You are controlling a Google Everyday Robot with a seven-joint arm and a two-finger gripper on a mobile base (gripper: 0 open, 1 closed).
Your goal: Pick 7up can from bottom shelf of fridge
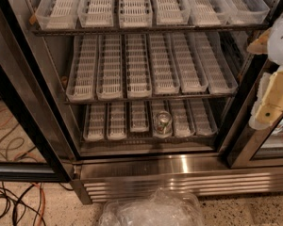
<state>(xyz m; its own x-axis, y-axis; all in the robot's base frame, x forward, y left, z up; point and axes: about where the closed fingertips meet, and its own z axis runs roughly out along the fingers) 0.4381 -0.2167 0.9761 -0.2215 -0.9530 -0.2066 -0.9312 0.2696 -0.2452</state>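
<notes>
The fridge [146,166] stands open in front of me, with three racks of pale slotted trays. On the bottom shelf [146,136], the 7up can [162,123] stands upright in the fourth lane tray from the left, near the tray's front end, its silver top showing. My gripper [272,95] is at the right edge of the view, pale and cream-coloured, level with the middle rack. It is well to the right of the can and higher, outside the shelves.
The left glass door [23,126] is swung open, its black frame ending above the floor. Cables [14,197] lie on the floor at left. A crumpled clear plastic bag [151,210] lies on the floor before the steel base grille [188,182].
</notes>
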